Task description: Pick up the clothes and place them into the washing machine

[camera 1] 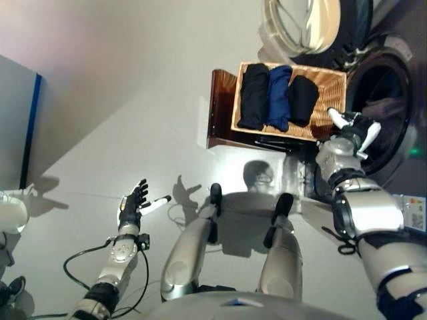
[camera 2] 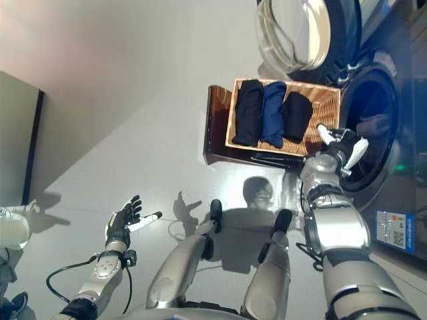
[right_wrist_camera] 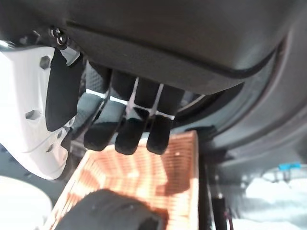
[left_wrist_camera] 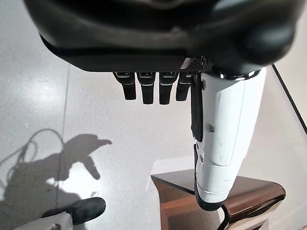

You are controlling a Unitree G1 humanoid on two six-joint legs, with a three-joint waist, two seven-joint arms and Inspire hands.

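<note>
Left eye view: three clothes (camera 1: 279,97) lay in basket (camera 1: 331,80), at least one already in washing machine.
R hand (camera 1: 353,132): empty, fingers relaxed, near washing machine (camera 1: 383,117).
L hand (camera 1: 133,202): spread, idle.

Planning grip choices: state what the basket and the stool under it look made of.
The basket looks like woven wicker or rattan, matte tan, with a ribbed weave showing on its walls. The stool beneath seems to be dark-stained wood, glossy, with light reflecting off its rounded edge.
</note>
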